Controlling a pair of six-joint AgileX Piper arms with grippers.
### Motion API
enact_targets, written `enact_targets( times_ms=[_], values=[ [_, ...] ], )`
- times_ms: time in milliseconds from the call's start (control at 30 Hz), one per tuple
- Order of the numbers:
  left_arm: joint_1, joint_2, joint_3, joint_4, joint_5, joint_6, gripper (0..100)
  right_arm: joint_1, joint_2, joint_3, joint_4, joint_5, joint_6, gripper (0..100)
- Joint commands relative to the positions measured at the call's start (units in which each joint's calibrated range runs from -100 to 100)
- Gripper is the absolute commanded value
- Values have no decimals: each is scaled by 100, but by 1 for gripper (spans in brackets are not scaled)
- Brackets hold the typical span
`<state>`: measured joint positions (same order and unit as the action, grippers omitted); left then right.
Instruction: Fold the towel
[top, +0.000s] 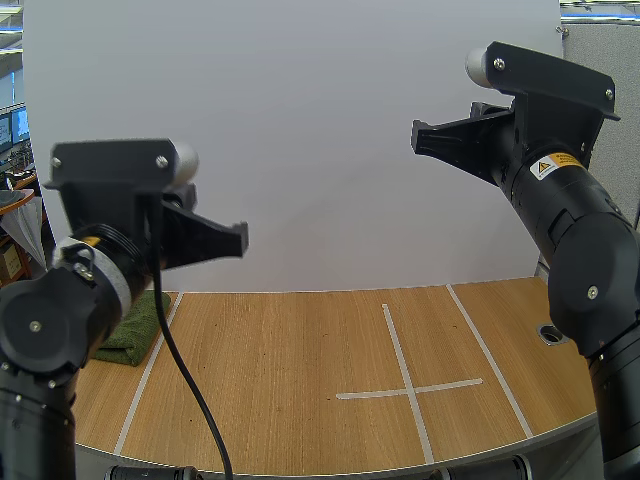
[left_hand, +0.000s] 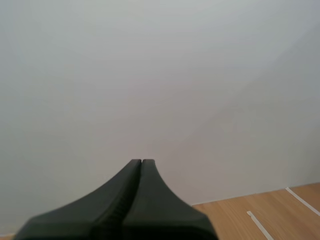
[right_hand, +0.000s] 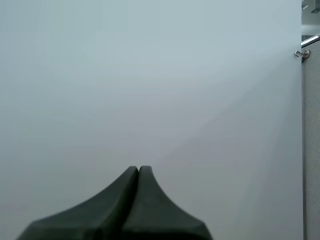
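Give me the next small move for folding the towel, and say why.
Probably lower the left gripper toward the green towel and open its jaws. Both it and the right gripper hang high above the table, jaws shut on nothing, while the towel lies at the table's left side, closer to the left gripper.

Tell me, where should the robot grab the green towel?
Probably the right-hand edge of the folded dark green cloth towel, coming down from above with the left gripper. It lies flat at the left of the wooden table, partly hidden behind that arm, so that edge is the exposed part.
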<state>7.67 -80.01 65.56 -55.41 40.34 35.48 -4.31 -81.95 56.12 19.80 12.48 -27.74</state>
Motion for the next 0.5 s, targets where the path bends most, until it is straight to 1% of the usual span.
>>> enact_targets(
  times_ms=[0,67,133,333,467],
  values=[
    [383,146,53,-652,1438,235,0,9,-63,-4,-2,-305,9,0],
    [441,146,53,-661,1825,428,0,16,-63,-4,-2,-305,-27,0],
    [494,146,53,-591,1862,549,0,16,-63,-4,-2,-305,-93,0],
    [663,146,53,-499,1951,570,0,16,-63,-4,-2,-305,-171,0],
    [720,146,53,-510,2188,688,0,16,-63,-4,-2,-305,-171,0]
  ],
)
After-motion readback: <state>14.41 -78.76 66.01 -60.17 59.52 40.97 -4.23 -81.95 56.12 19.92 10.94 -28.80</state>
